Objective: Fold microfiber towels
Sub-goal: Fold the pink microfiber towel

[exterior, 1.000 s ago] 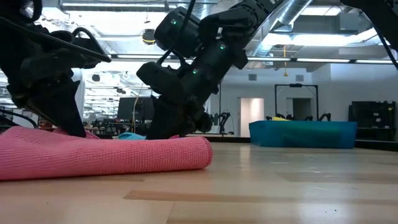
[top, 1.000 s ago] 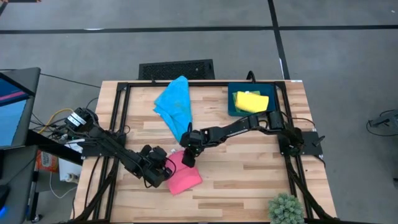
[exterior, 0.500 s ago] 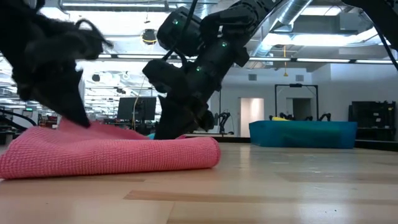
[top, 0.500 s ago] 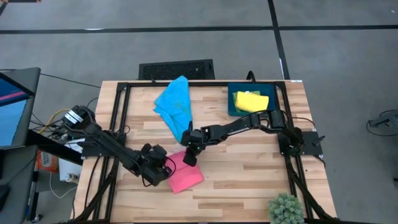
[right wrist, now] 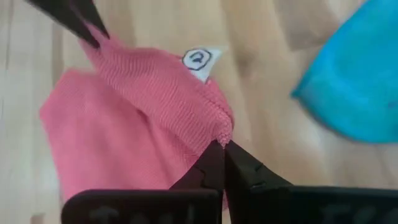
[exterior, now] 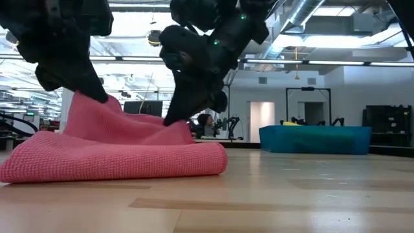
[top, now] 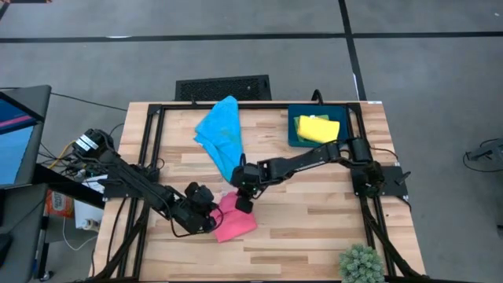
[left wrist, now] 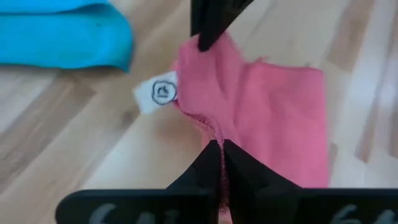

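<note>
The left end effector (top: pixel 206 218) is pinched fully closed on one edge of the pink towel (top: pixel 234 222), its two dark fingers (left wrist: pixel 214 163) pressed together with the cloth's hem caught between them. The right end effector (top: pixel 244 201) is just as tightly closed on a neighbouring stretch of the same edge, right beside the small white label (right wrist: pixel 200 60) sewn there. Between the two grips the held edge stands up off the folded layer below, which lies flat on the wooden bench (top: pixel 314 212); from table height it shows as a raised pink ridge (exterior: pixel 116 123) above the thicker roll of cloth.

The bench is a pale butcher-block top with a black frame around it. Toward its far side lies the sky-blue towel (top: pixel 221 132), crumpled and long, its near end close to the right end effector. In the far right corner sits a dark blue tray (top: pixel 294 132) with the yellow towel (top: pixel 317 128) folded small inside it. The pink towel lies near the front middle of the bench, well apart from the tray. A small green plant (top: pixel 361 264) stands at the near right corner.
</note>
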Tool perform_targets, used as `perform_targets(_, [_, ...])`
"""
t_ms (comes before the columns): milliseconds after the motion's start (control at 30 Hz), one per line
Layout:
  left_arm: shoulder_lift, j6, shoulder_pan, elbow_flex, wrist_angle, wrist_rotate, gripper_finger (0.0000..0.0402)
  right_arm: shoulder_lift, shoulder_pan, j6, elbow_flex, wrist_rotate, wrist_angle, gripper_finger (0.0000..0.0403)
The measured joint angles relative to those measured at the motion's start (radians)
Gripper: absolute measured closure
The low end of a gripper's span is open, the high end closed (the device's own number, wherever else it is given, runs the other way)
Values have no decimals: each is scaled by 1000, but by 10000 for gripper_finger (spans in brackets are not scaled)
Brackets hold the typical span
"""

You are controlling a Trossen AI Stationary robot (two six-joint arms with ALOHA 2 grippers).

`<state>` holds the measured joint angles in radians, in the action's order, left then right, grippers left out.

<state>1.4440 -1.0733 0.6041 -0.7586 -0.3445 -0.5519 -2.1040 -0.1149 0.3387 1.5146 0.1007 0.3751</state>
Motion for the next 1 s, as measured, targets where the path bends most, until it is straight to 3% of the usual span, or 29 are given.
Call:
perform_targets(167, [0,60,14,0,60,16,401,0,-57,0,0,-2,24,384])
perform_targets(633, [1,157,64,0,188,101,401,0,-182,50,0,-131,47,381])
perform_targets(1000, [115,242,68,0,360,228,401,-1,-210,72,0,-155,52,372])
